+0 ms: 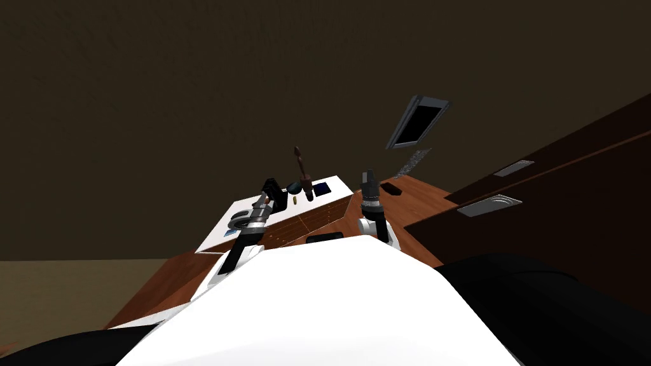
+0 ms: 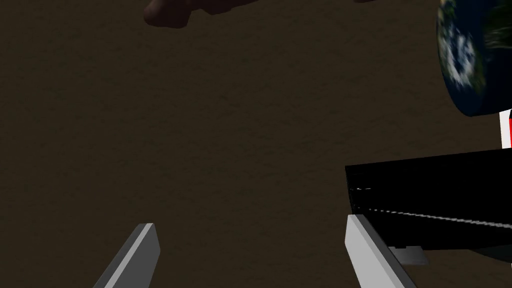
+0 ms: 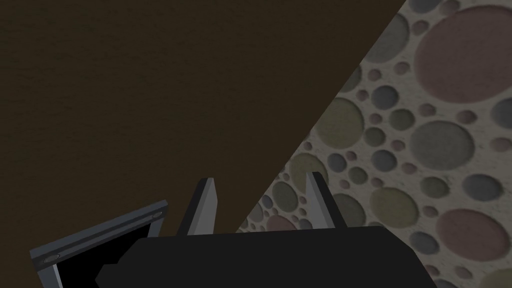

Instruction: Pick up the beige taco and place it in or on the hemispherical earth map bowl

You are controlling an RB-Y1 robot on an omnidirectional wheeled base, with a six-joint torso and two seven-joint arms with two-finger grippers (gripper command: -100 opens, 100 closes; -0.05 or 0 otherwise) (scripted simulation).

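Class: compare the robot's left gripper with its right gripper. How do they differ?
The left gripper has its fingers wide apart; the right gripper holds its fingers closer together. The left gripper is near the earth map bowl and a black box; the right gripper stands apart from both. Both are open and empty.

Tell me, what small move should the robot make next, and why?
Probably ease the left hand toward the small beige thing, likely the taco, lying on the white top by the earth bowl. The hand's fingers stand open with nothing between them, and the bowl shows off to the side, near a black box.
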